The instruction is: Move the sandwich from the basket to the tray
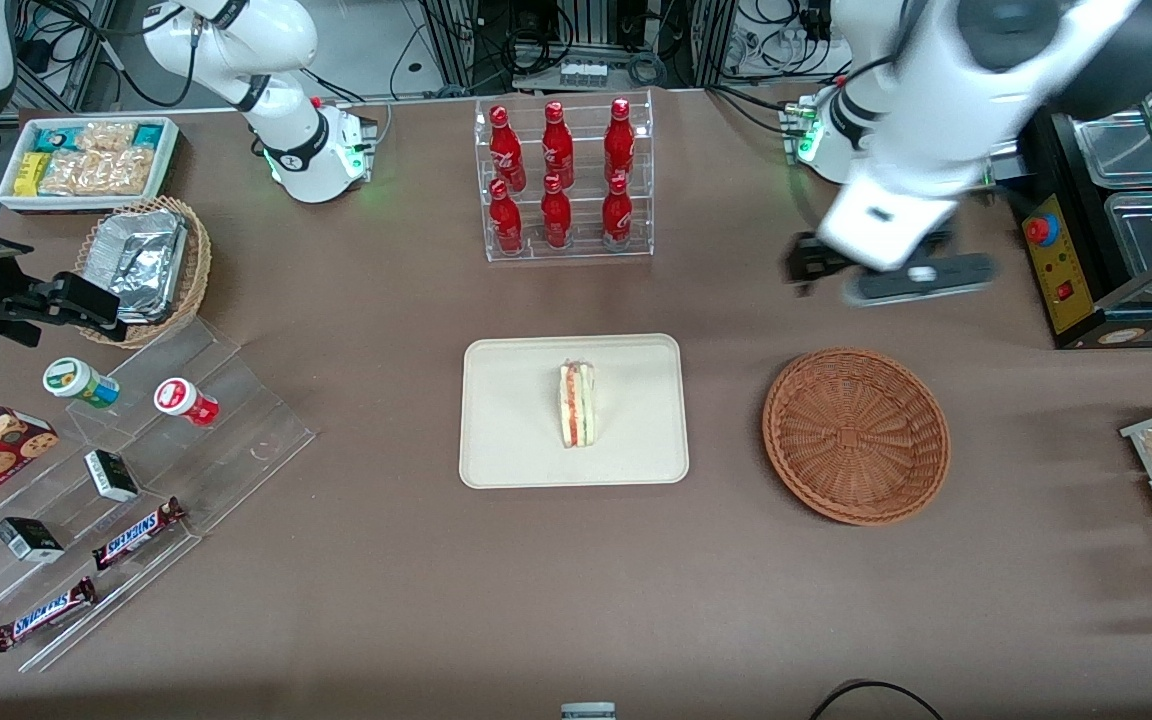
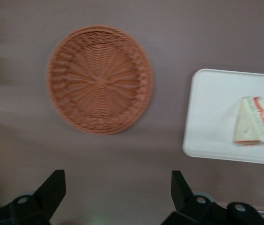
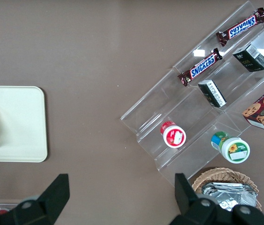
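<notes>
A table (image 1: 386,560) covered in brown cloth carries everything. Near its middle a cream tray (image 1: 516,440) is laid flat, and just beside it, toward the working arm's end, a round reddish-brown basket (image 1: 856,435) is set down, apart from the tray. Farther from the front camera than the tray, a clear rack of red bottles (image 1: 564,180) is stood. Toward the parked arm's end, a clear stepped display (image 1: 166,470) holding candy bars and small tubs is placed, with a tan basket of foil containers (image 1: 148,262) and a white bin of snacks (image 1: 86,160) farther back. The gripper (image 2: 118,197) is held above the table, its fingers spread apart.
</notes>
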